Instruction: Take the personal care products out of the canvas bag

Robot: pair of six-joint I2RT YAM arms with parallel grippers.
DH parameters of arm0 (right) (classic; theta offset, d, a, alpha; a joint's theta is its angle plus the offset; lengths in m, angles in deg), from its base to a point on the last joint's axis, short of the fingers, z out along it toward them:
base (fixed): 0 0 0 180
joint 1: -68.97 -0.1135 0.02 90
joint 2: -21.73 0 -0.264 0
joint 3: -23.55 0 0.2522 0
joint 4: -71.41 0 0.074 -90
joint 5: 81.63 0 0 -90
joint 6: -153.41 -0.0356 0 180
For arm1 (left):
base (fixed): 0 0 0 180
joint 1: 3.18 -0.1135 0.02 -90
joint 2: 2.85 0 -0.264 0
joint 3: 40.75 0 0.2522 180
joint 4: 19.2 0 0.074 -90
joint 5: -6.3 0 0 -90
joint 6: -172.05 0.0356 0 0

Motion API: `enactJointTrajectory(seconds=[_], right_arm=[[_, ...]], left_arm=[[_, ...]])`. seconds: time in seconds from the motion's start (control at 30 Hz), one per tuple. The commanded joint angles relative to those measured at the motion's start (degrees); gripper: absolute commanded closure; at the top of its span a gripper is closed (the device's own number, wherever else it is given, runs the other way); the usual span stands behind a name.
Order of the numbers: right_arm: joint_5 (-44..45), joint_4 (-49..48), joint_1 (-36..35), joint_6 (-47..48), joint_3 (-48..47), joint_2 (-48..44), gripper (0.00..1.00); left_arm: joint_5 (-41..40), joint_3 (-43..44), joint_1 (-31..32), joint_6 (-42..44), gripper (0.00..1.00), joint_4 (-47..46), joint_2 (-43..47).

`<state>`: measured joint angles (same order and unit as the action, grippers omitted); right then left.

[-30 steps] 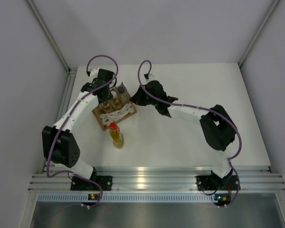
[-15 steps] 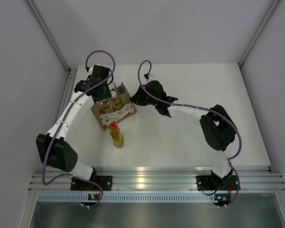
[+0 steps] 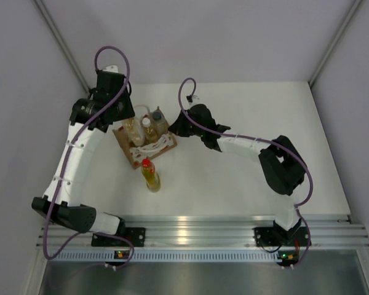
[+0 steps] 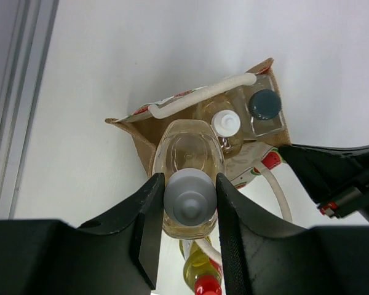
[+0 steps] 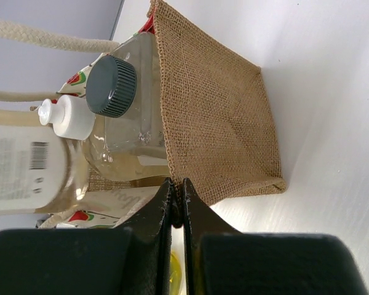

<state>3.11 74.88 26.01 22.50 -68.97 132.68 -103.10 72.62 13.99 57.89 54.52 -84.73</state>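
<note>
Yellow bottle: I see the yellow bottle (image 3: 151, 178) with its red cap on the table (image 3: 246, 184), outside the bag and just beside its near side. It stands upright.
Canvas bag: the canvas bag (image 3: 139, 158) sits left of centre on the table, towards the far side. It is a small, boxy tote of coarse tan weave, open at the top. One side carries a white panel with a red and green print.
Rope handles: one white rope handle flops over the bag's near side, the other is at its far side.
Left gripper: my left gripper (image 4: 189, 206) points down at a slant over the bag's left end. Its two black fingers pinch a bottle just under the cap.
Held amber bottle: the held amber bottle (image 4: 187, 150) is see-through and golden, with a pale cap. It hangs tilted over the bag's left end. I cannot tell whether its base clears the rim.
Second amber bottle: the second amber bottle (image 4: 226, 124), white-capped, stands inside the bag at the middle.
Clear bottle: the clear bottle (image 5: 132, 117) with its ribbed dark grey cap stands inside the bag at the right end.
Right gripper: my right gripper (image 5: 178, 192) has its fingers pressed together, pinching the canvas edge at the bag's right end.
</note>
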Motion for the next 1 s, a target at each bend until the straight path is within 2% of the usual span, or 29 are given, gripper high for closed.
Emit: enactJointTrajectory(seconds=[0.0, 0.3, 0.53, 0.8, 0.97], right_arm=[[-1.16, 1.14, -1.60, 0.92, -1.66, -1.53, 1.00], [-0.72, 1.67, -1.60, 1.18, -1.92, -1.18, 1.00], [-0.63, 1.85, -1.69, 1.09, -2.18, -0.83, 1.00], [-0.72, 2.28, -1.60, 1.18, -2.63, -0.48, 1.00], [-0.54, 2.55, -1.60, 1.35, -2.98, -0.48, 1.00]], left_arm=[[3.48, 7.96, 0.15, 1.57, 1.00, -1.96, 5.51], [12.45, 10.69, 0.15, 1.05, 1.00, -0.90, 9.28], [24.21, 11.57, 0.15, 0.08, 1.00, -0.90, 11.04], [31.16, 12.71, 0.15, -0.62, 1.00, -0.99, 12.89], [33.46, 10.34, 0.23, -0.54, 1.00, -0.99, 13.68]])
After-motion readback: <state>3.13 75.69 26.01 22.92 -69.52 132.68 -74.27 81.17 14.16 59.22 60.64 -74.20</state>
